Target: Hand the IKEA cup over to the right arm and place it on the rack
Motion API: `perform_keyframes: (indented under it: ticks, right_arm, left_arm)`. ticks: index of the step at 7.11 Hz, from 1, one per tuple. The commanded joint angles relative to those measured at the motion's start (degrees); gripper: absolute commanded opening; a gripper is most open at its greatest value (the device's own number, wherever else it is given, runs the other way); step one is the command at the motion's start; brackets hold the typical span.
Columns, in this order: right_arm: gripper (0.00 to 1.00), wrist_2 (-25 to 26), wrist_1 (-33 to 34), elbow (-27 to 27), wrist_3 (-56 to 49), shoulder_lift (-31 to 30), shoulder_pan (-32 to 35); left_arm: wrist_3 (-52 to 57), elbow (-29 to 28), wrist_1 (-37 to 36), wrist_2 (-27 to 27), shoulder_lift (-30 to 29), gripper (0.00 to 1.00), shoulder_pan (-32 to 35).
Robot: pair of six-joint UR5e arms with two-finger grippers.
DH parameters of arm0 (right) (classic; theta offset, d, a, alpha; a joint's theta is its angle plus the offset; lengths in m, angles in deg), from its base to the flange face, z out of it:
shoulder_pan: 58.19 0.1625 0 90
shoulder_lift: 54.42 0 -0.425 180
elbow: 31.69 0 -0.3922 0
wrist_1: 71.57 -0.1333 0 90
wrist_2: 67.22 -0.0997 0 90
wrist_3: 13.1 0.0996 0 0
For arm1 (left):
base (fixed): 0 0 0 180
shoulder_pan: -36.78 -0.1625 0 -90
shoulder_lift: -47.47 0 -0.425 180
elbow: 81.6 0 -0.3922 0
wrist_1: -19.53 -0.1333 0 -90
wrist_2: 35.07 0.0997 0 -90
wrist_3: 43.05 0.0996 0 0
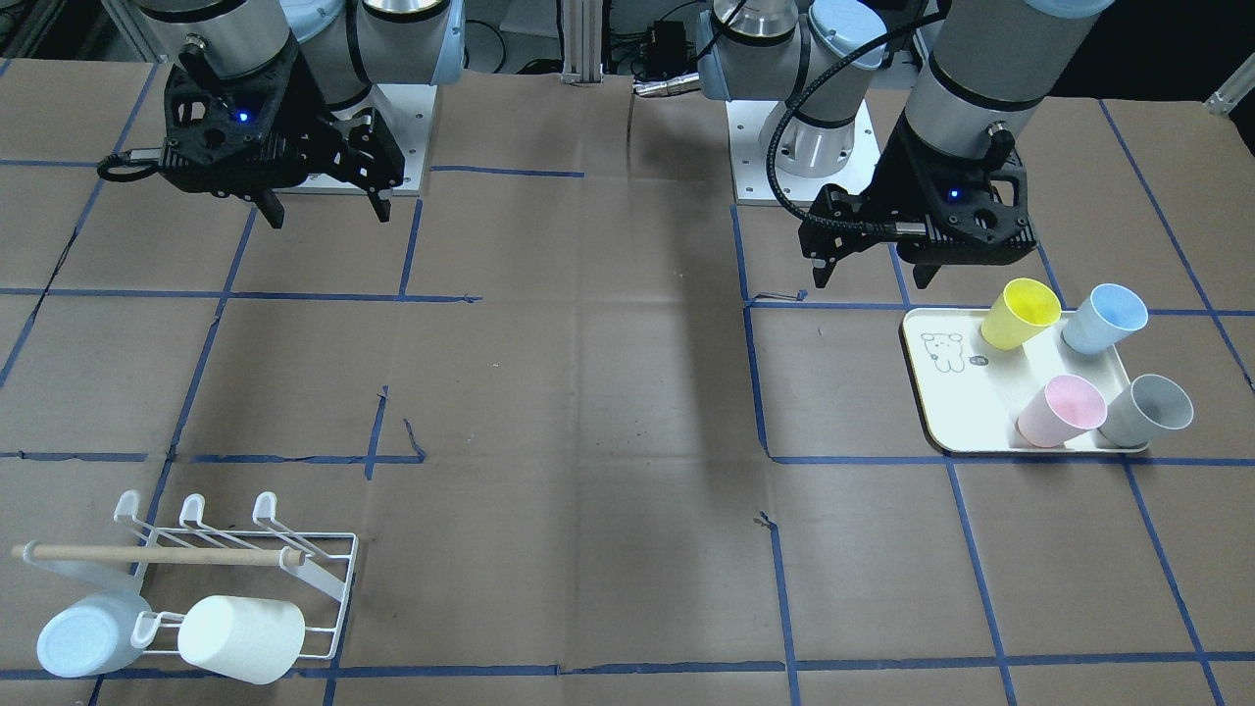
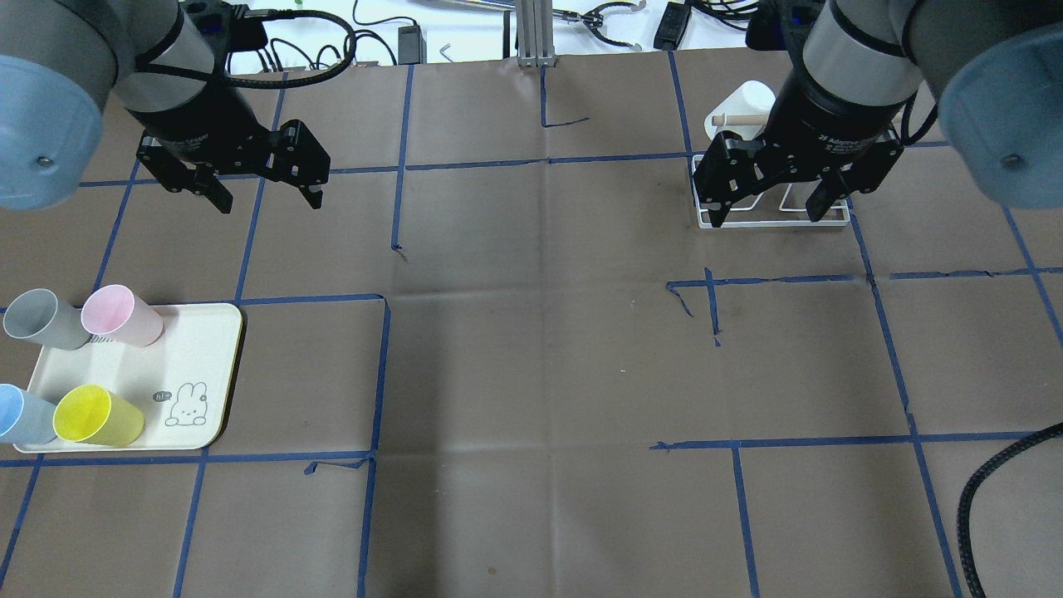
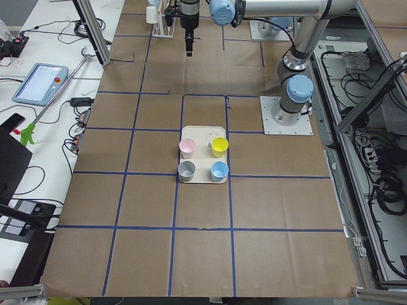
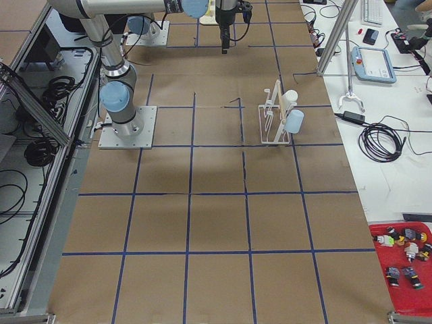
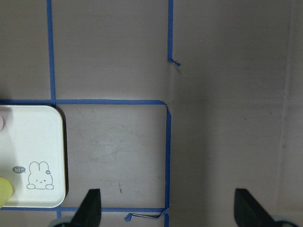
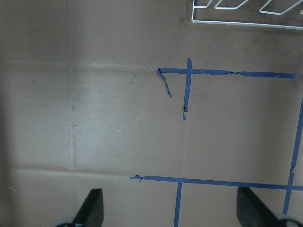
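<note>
Looking in from the operators' side, I have the rack (image 1: 294,535) closest, white wire with a wooden dowel (image 1: 157,554) laid across it. Two cups lie tipped along its near edge, bases toward me: a pale blue cup (image 1: 86,637) at the outer end and a white cup (image 1: 240,637) just beside it. They seem hooked over prongs, though the cups hide the tips, so I can't confirm that.

Farther back than the rack and well apart from it, across the brown-papered table (image 1: 588,392) on the robot's left side, sits the cream tray (image 1: 956,412). Four cups stand upright on it, mouths up. The pink cup (image 1: 1059,410) and grey cup (image 1: 1145,410) are in the nearer row, the yellow cup (image 1: 1020,314) and sky-blue cup (image 1: 1103,319) behind them.

Beyond those, far from the rack, the left gripper (image 2: 270,199) hangs above bare paper, jaws spread wide and gripping nothing. The right gripper (image 2: 766,216) hangs just on the rack's robot side, jaws equally wide and unladen. Its wrist camera catches only the rack's wire edge.
</note>
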Motion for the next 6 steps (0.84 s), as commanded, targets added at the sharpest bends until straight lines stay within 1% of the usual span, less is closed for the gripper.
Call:
perform_keyframes:
  ticks: [1, 6]
  right_arm:
    - [1.00, 0.1, -0.1, 0.0, 0.0, 0.0, 0.0]
    - [1.00, 0.1, 0.0, 0.0, -0.1, 0.0, 0.0]
  left_arm:
    - [0.0, 0.1, 0.0, 0.1, 0.0, 0.99, 0.0]
    - [0.0, 0.1, 0.0, -0.4, 0.0, 0.99, 0.0]
